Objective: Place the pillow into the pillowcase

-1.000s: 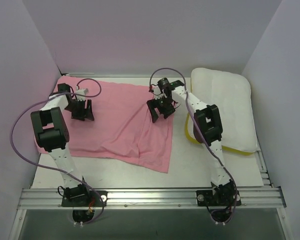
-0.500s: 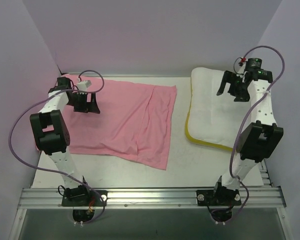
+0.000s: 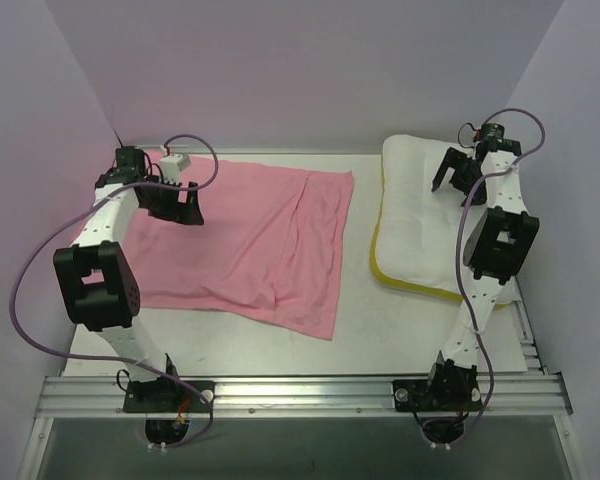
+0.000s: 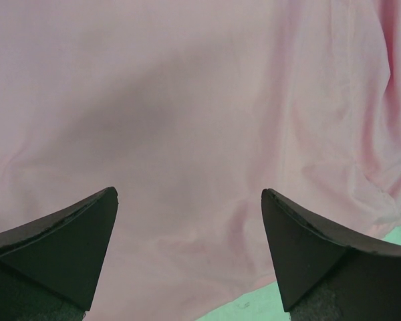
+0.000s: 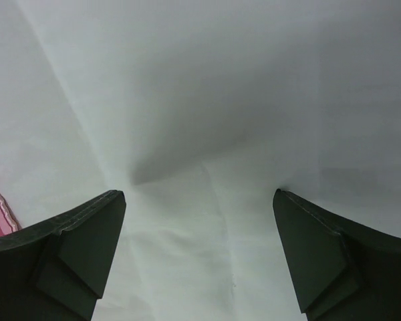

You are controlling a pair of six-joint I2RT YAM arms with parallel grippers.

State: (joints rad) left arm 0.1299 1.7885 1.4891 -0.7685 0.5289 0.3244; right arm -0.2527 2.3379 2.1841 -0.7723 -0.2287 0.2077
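The pink pillowcase [image 3: 250,240] lies flat and wrinkled on the table's left and middle. My left gripper [image 3: 176,205] hovers open over its far left part; the left wrist view shows pink cloth [image 4: 187,120] between the spread fingers [image 4: 80,234] and a bit of table at the bottom edge. The white pillow [image 3: 420,225] with yellow trim [image 3: 400,282] lies at the right. My right gripper [image 3: 454,176] is open over the pillow's far part; the right wrist view shows white fabric [image 5: 207,134] between its fingers [image 5: 307,247], one tip dimpling it.
White walls enclose the table on the left, back and right. Purple cables loop off both arms. A metal rail [image 3: 300,392] with both arm bases runs along the near edge. Bare table [image 3: 380,330] shows between pillowcase and pillow.
My right arm swung from the pillowcase's right edge over to the pillow's far part and lowered onto it. My left gripper shifted slightly toward the back over the pillowcase's far left.
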